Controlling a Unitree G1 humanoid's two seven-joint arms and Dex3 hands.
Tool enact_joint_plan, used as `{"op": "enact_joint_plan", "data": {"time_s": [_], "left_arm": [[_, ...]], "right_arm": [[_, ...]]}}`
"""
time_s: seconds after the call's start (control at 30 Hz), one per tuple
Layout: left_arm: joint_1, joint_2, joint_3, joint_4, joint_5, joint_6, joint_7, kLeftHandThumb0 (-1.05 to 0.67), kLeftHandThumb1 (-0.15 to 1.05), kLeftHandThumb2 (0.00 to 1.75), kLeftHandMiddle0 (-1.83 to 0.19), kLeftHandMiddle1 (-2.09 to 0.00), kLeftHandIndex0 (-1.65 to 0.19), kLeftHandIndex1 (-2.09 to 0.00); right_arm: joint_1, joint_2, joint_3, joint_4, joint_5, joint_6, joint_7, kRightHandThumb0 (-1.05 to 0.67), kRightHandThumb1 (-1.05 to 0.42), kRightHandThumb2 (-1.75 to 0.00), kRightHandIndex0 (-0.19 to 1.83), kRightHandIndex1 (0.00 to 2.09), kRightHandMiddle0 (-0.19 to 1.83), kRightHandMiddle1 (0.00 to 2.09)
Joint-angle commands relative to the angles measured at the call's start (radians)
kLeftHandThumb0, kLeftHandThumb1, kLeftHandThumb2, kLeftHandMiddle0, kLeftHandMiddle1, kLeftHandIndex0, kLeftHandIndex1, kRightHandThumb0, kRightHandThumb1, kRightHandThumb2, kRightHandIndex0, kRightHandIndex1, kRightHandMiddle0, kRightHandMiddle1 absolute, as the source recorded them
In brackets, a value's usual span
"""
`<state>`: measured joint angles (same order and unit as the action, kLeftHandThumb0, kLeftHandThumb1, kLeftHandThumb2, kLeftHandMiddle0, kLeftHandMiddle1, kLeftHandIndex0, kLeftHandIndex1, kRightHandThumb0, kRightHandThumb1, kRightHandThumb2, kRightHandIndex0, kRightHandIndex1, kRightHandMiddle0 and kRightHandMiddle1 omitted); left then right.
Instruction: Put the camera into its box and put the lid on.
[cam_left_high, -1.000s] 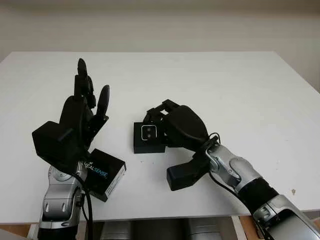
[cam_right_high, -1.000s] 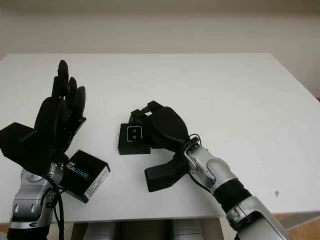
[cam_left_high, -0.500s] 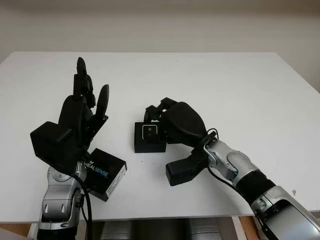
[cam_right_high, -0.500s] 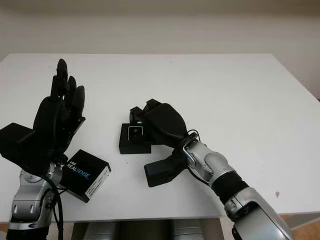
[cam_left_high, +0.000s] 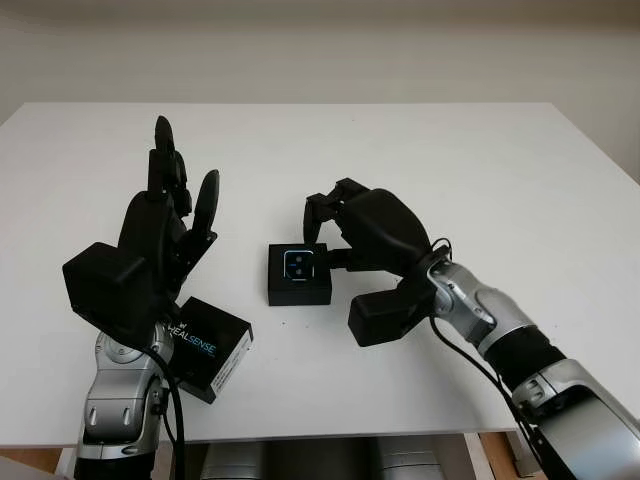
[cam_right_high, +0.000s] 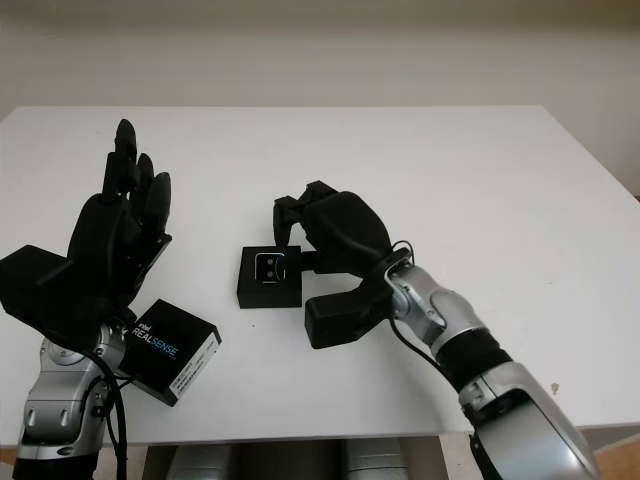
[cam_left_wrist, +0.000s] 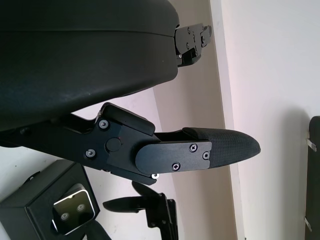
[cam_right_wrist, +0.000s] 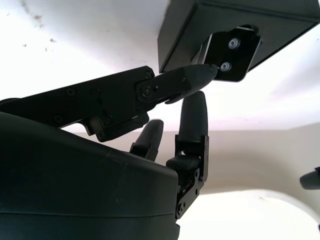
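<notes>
Camera (cam_left_high: 300, 264) placement looks like the step I'm closing out: it sits in its open black box (cam_left_high: 298, 290) near the middle of the white table (cam_left_high: 420, 150), its black face up. My right hand (cam_left_high: 372, 230) is just beside the box on its right, raised a little over it and holding nothing. From the right wrist view one fingertip (cam_right_wrist: 200, 75) reaches right up to the edge of the camera's face, though I can't tell whether it touches; the other fingers are loosely bent and clear of it.

My left hand (cam_left_high: 160, 225) is raised above the table's left side, well apart from the box, open and holding nothing, fingers pointing up. Below it, partly hidden under the wrist, lies the lid (cam_left_high: 212, 348), the black piece printed with the RealSense name, flat on the table near the front edge.

As I judge it, the camera is in and the lid is the part left to do. The next move calls for drawing the right hand clear of the box, then bringing a hand down onto the lid, lifting it, carrying it across to the box and squaring it over the opening before pressing down. The left hand is closer to the lid, so I'd use that one, and I'd check that the camera sits level first, since a tilted camera would hold the lid up
</notes>
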<state>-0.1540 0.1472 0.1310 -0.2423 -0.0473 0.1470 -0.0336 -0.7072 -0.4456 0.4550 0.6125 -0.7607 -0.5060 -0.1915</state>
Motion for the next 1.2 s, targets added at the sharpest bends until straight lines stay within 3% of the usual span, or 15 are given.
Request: {"op": "enact_joint_plan", "data": {"time_s": [0.0, 0.13, 0.33, 0.5, 0.57, 0.67, 0.93, 1.03, 1.17], "left_arm": [[-0.009, -0.002, -0.003, -0.010, -0.001, -0.009, 0.000, -0.79, 1.05, 0.48, 0.19, 0.00, 0.19, 0.00], [-0.010, -0.003, -0.006, -0.010, 0.005, -0.013, 0.004, -0.80, 1.05, 0.48, 0.19, 0.00, 0.19, -0.01], [-0.014, -0.008, -0.010, -0.019, 0.015, 0.011, 0.021, -0.82, 1.05, 0.48, 0.19, 0.00, 0.19, -0.01], [-0.008, -0.010, -0.001, -0.025, 0.009, 0.009, 0.029, -0.79, 1.05, 0.47, 0.19, 0.00, 0.19, 0.00], [-0.004, -0.010, 0.002, -0.030, 0.006, 0.013, 0.031, -0.79, 1.05, 0.48, 0.19, 0.00, 0.19, 0.00], [0.002, -0.004, 0.005, -0.041, 0.008, 0.028, 0.031, -0.81, 1.05, 0.49, 0.19, 0.00, 0.19, 0.00], [0.010, -0.009, 0.013, -0.057, 0.005, 0.042, 0.033, -0.80, 1.05, 0.54, 0.19, 0.00, 0.19, 0.00], [0.013, -0.012, 0.014, -0.057, 0.001, 0.033, 0.033, -0.80, 1.05, 0.56, 0.19, 0.00, 0.19, 0.00], [0.011, -0.014, 0.014, -0.057, -0.004, 0.034, 0.036, -0.79, 1.05, 0.57, 0.19, 0.00, 0.19, 0.00]], "right_arm": [[-0.049, -0.038, -0.020, -0.039, 0.025, -0.049, 0.041, -0.58, -0.95, -0.05, 0.17, 0.77, 0.27, 1.11], [-0.096, -0.100, -0.027, -0.080, 0.022, -0.136, 0.108, -0.60, -0.92, -0.05, 0.19, 0.60, 0.31, 0.69], [-0.196, -0.178, -0.021, -0.108, -0.021, -0.270, 0.183, -0.57, -0.88, -0.04, 0.18, 0.49, 0.25, 0.47], [-0.276, -0.214, 0.002, -0.092, -0.173, -0.382, 0.058, -0.55, -0.83, -0.04, 0.21, 0.47, 0.25, 0.40], [-0.304, -0.221, 0.025, -0.085, -0.268, -0.397, -0.042, -0.44, -0.82, -0.05, 0.25, 0.45, 0.29, 0.38], [-0.349, -0.233, 0.076, -0.082, -0.404, -0.392, -0.162, -0.38, -0.84, -0.06, 0.24, 0.42, 0.27, 0.36], [-0.414, -0.187, 0.228, 0.036, -0.616, -0.302, -0.445, -0.46, -0.84, -0.06, 0.28, 0.36, 0.37, 0.37], [-0.436, -0.166, 0.281, 0.087, -0.650, -0.281, -0.532, -0.45, -0.87, -0.06, 0.33, 0.41, 0.41, 0.40], [-0.462, -0.145, 0.341, 0.148, -0.677, -0.269, -0.616, -0.46, -0.90, -0.05, 0.16, 0.71, 0.31, 0.62]]}}
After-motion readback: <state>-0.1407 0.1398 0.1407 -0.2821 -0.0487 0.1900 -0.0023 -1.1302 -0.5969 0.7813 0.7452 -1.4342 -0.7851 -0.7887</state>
